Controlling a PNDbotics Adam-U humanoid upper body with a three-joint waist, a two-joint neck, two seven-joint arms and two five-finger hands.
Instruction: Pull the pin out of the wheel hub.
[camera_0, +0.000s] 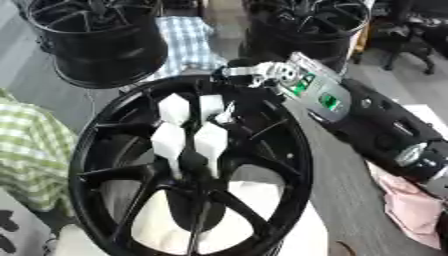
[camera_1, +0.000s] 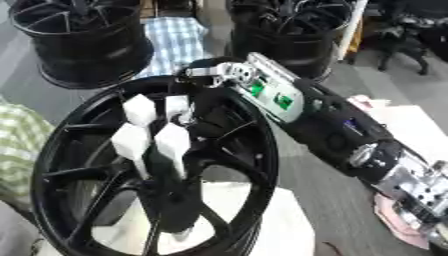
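A black spoked wheel hub (camera_0: 105, 130) stands tilted in the middle of the view. Several white pins with faceted heads stick out of its centre, two above (camera_0: 173, 109) and two below (camera_0: 211, 141). My right arm (camera_0: 376, 125) comes in from the right over the hub's upper rim. Its silver wrist (camera_0: 262, 74) sits at the rim, and the dark right hand (camera_1: 208, 117) reaches down inside the hub, right beside the upper right pin (camera_1: 178, 107). The hand is black against the black spokes, so its grip is hidden. The left hand does not show.
Two more black wheels stand at the back, one at the left (camera_0: 96, 45) and one at the right (camera_0: 306, 25). A blue checked cloth (camera_0: 188, 40) lies between them. A green checked cloth (camera_0: 31, 150) is at the left and pink cloth (camera_0: 411, 210) at the lower right.
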